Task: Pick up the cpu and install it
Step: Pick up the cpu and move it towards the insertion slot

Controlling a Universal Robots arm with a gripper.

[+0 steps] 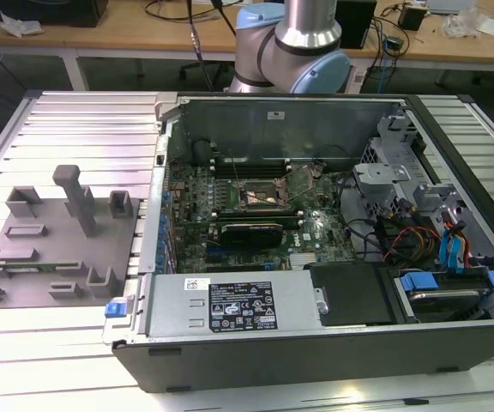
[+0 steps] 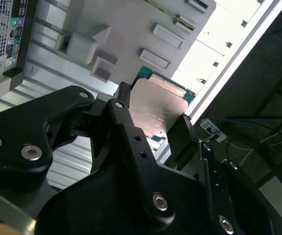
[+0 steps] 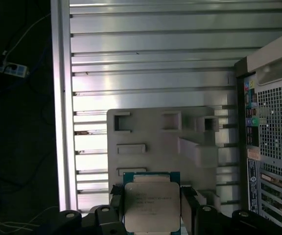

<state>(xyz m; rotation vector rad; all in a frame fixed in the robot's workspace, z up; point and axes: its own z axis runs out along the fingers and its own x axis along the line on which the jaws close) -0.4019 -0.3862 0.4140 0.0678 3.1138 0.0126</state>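
The cpu (image 3: 151,205), a thin square chip with a silvery top on a green board, is held by two opposite edges between my gripper's (image 3: 151,211) black fingers (image 3: 115,198). It hangs high above the grey moulded tray (image 3: 155,134). The second wrist view shows the same grip: the cpu (image 2: 155,110) is tilted in the gripper (image 2: 153,123), with the tray (image 2: 131,24) far behind it. In the exterior view the dark metal-framed socket (image 1: 260,196) lies in the middle of the motherboard, and the tray (image 1: 58,227) sits at the exterior view's left.
The open computer case (image 1: 316,343) stands on a ribbed aluminium table (image 1: 75,129), right of the tray. Grey posts (image 1: 77,197) rise from the tray. Cables and drive bays (image 1: 436,249) fill the case's right side. The arm's base (image 1: 294,43) stands behind the case.
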